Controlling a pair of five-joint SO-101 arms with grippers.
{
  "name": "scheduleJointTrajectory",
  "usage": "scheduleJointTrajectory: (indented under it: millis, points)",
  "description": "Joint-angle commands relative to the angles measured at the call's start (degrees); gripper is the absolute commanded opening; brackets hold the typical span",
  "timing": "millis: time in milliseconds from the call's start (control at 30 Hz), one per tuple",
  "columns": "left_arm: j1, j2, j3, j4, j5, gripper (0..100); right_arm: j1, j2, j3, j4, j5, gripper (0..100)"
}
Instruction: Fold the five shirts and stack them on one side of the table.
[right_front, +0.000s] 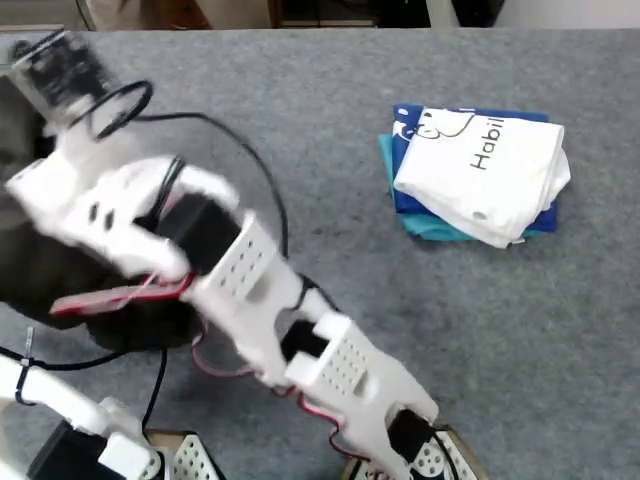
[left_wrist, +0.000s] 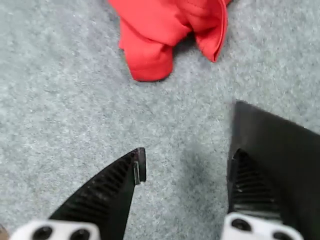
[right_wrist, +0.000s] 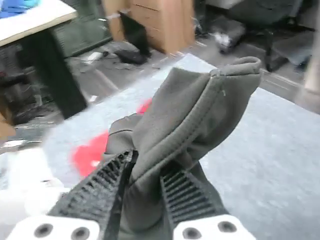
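My right gripper (right_wrist: 147, 162) is shut on a fold of a dark grey shirt (right_wrist: 200, 110), held up off the table. In the high view the right arm (right_front: 250, 270) stretches across to the far left, over the dark grey shirt (right_front: 55, 270). A red shirt (right_wrist: 90, 150) lies on the table below the raised cloth. My left gripper (left_wrist: 187, 145) is open just above bare table, with the crumpled red shirt (left_wrist: 165, 30) a short way ahead of its fingertips.
A stack of folded shirts (right_front: 480, 170), white on top of blue and teal, lies at the table's right side. The table (right_front: 330, 120) is covered in grey felt. Cables (right_front: 230, 140) loop beside the right arm.
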Motion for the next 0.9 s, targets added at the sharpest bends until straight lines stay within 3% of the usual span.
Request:
scheduleJointTrajectory:
  millis: [0,233,533,667,867]
  points:
    - [-0.4,0.1,-2.3,-0.6,0.4,27,8.9,2.5,-2.4,6.2,-2.3,0.2]
    - [3.9,0.0,-2.5,-0.3,0.4,27,20.0,19.6,-2.9,22.8,-0.4,0.1]
    - [14.5,0.1,-5.3,7.0,0.4,27,32.0,24.0,2.8,22.8,1.8,0.1]
    - [22.8,0.1,-7.2,10.8,0.5,27,34.9,19.6,14.5,22.9,1.9,0.1]
    - [35.0,0.2,-11.3,12.9,5.5,27,35.5,5.1,43.8,22.7,5.8,0.1]
